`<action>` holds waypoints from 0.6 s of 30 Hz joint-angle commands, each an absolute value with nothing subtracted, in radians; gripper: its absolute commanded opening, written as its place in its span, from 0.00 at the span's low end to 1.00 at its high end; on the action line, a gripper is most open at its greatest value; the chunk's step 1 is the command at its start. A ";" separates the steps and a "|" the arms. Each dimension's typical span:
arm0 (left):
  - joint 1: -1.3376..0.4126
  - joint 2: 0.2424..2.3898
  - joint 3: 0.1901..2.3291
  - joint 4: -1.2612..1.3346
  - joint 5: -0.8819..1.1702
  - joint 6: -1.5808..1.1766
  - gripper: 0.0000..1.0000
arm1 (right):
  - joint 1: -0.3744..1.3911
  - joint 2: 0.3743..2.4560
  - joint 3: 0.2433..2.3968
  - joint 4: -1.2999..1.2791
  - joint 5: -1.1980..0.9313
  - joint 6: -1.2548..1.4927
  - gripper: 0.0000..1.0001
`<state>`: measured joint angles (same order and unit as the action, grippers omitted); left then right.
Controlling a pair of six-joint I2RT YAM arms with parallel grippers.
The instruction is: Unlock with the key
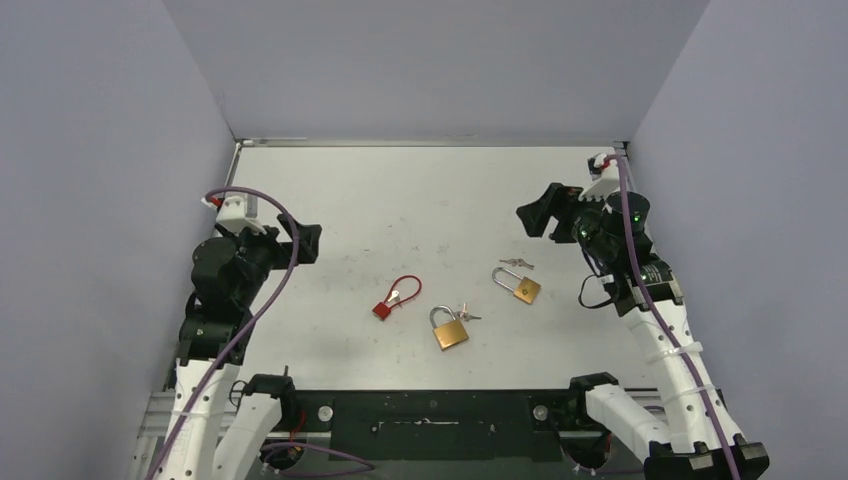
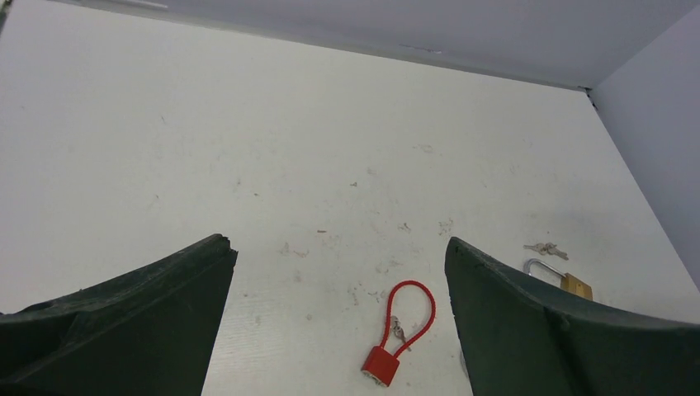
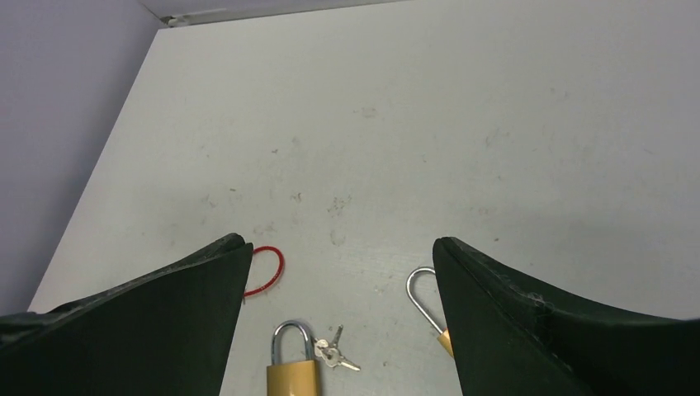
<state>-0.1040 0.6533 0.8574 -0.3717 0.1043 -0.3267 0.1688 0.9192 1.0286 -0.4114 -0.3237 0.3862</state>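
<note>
Three padlocks lie mid-table. A red cable lock with small keys inside its loop. A brass padlock with keys at its shackle, also in the right wrist view with its keys. A smaller brass long-shackle padlock with keys just beyond it. My left gripper is open and empty, raised left of the locks. My right gripper is open and empty, raised at the right, above and beyond the small padlock.
Grey walls enclose the white table on three sides. A black rail runs along the near edge between the arm bases.
</note>
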 commanded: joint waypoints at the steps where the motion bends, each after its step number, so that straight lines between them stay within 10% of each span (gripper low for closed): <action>1: -0.106 0.642 0.769 -0.289 0.154 -0.390 0.97 | 0.178 0.918 0.964 -0.348 -0.409 0.436 0.82; 18: -0.109 0.645 0.522 -0.151 0.342 -0.660 0.97 | 0.671 1.147 0.768 -0.283 -0.043 0.680 0.75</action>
<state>-0.1051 0.6556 0.5251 -0.2176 0.3294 -0.6273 0.5659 1.0801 0.7689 -0.2989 -0.2302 0.6357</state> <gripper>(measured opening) 0.973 0.767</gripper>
